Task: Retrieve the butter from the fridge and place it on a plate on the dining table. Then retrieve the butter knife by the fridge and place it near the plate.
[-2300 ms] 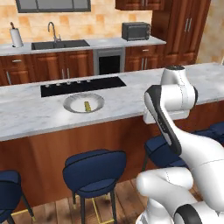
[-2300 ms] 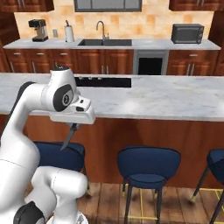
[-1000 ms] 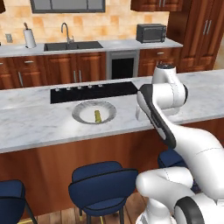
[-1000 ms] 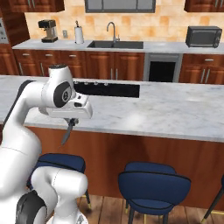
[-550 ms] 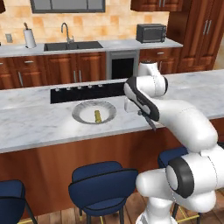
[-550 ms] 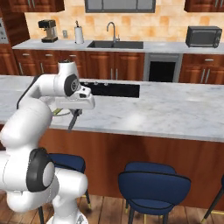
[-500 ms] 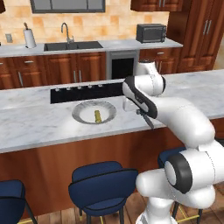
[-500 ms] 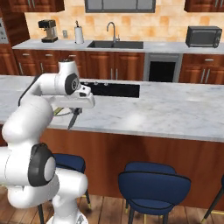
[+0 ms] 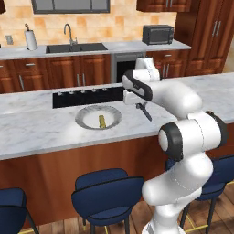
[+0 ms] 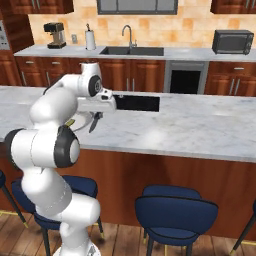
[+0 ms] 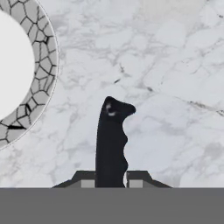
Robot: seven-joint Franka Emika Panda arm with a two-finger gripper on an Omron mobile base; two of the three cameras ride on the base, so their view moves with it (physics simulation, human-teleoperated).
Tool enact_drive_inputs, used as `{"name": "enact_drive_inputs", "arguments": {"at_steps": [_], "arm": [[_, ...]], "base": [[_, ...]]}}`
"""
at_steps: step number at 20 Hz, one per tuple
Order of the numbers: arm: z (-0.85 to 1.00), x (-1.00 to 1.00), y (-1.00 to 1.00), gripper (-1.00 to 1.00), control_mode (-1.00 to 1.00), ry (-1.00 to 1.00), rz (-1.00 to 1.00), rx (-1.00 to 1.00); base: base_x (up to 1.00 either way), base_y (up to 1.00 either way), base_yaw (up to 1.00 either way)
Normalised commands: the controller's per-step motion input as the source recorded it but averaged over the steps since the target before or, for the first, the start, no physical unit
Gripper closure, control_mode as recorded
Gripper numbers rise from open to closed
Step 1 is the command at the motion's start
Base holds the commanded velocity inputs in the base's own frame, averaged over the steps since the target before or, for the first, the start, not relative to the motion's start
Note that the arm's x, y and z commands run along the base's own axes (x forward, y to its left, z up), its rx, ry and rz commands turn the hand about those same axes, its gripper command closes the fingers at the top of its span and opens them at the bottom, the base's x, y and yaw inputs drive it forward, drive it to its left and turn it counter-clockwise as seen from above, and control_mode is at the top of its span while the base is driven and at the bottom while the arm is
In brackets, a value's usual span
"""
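The white-grey plate (image 9: 87, 118) lies on the marble dining table (image 9: 36, 132), and the small yellow butter (image 9: 102, 121) rests in its middle. My gripper (image 9: 140, 106) hangs low over the marble just right of the plate, shut on the dark butter knife (image 9: 146, 112), which points down and away. From the right base view, the gripper (image 10: 98, 115) and knife (image 10: 93, 123) sit beside the plate's edge (image 10: 74, 123). In the hand view the knife (image 11: 111, 140) rises between the fingertips (image 11: 87, 178), with the plate's crackled rim (image 11: 43, 83) at left. The fridge is out of view.
A black knob strip (image 9: 87, 97) runs along the table behind the plate. Blue stools (image 9: 107, 187) stand along the near side. Behind lie the back counter with sink (image 9: 77, 47), a microwave (image 9: 157, 34) and a paper-towel roll (image 9: 31, 40). Bare marble (image 10: 190, 125) stretches right.
The arm has swung from the table's near edge out over the marble, carrying the knife to a spot just right of the plate. The gripper has stayed shut.
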Motion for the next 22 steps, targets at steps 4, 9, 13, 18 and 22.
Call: {"name": "enact_drive_inputs", "arguments": {"at_steps": [4, 9, 13, 18, 22], "arm": [[-0.14, 0.79, 0.0, 1.0, -1.0, 0.0, 0.0, 0.0], [-0.36, 0.32, 0.0, 1.0, -1.0, 0.0, 0.0, 0.0], [-0.47, 0.16, 0.13, 1.0, -1.0, 0.0, 0.0, 0.0], [-0.54, 0.15, 0.03, 1.0, -1.0, 0.0, 0.0, 0.0], [-0.53, 0.08, 0.0, 1.0, -1.0, 0.0, 0.0, 0.0]], "base": [[0.0, 0.0, 0.0], [0.0, 0.0, 0.0], [0.0, 0.0, 0.0], [0.0, 0.0, 0.0], [0.0, 0.0, 0.0]]}}
